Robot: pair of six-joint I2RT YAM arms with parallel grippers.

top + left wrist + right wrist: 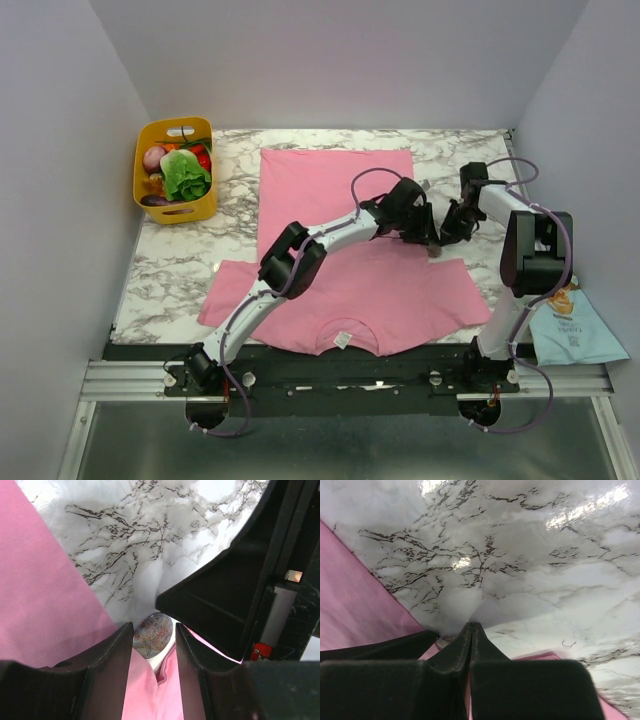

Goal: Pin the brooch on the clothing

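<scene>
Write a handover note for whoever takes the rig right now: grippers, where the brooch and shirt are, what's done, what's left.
Left gripper: jaws partly apart, flanking the brooch at their tips. Cannot tell whether they grip it.
Right gripper: shut, tips down at the shirt's edge close to the left one. Cannot tell whether it holds anything.
Things: pink T-shirt spread on the marble table; the brooch is at its right edge, with fabric bunched just below it.
Done: both grippers are at the brooch.
Left: the brooch does not look fastened; probably pin it to the fabric, then let go.
</scene>
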